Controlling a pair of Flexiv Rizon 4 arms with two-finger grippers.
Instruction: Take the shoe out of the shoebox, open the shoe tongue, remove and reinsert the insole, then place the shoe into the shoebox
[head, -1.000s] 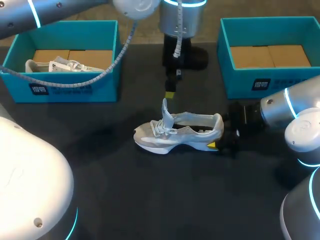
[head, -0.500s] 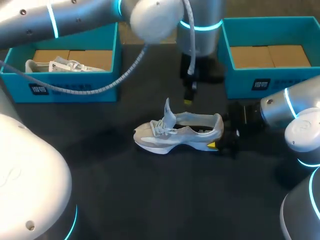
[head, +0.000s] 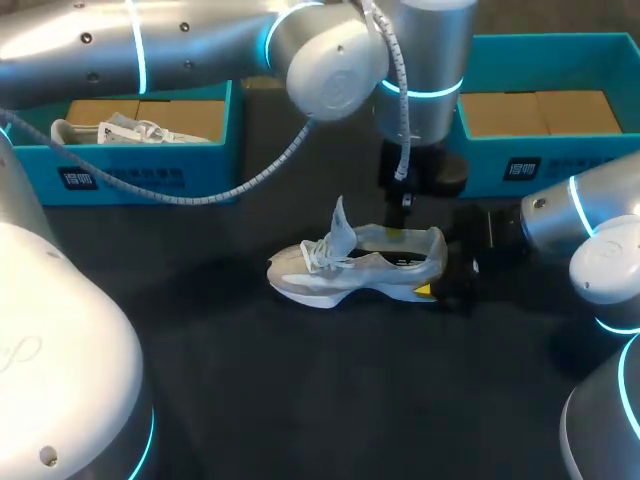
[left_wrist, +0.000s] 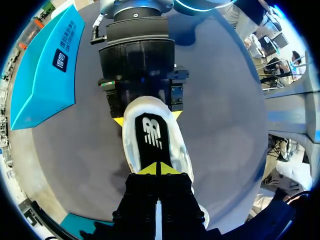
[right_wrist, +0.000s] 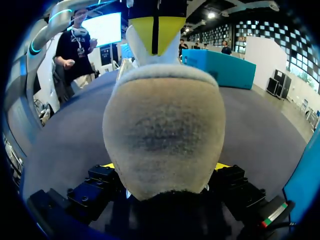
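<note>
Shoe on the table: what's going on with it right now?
The shoe stands on the table, tongue raised. My right gripper clamps its heel from both sides. My left gripper, shut, points down into the opening above the insole, which lies inside the shoe.

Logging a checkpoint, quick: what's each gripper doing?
Left gripper: shut, tips together over the insole.
Right gripper: shut on the shoe heel.

No wording can be made out. A dark label with white characters too fine to read sits on the front wall of the ten-o'clock shoebox. A matching label sits on the two-o'clock shoebox. A white logo mark stands on the black insole of the shoe at desk centre.
</note>
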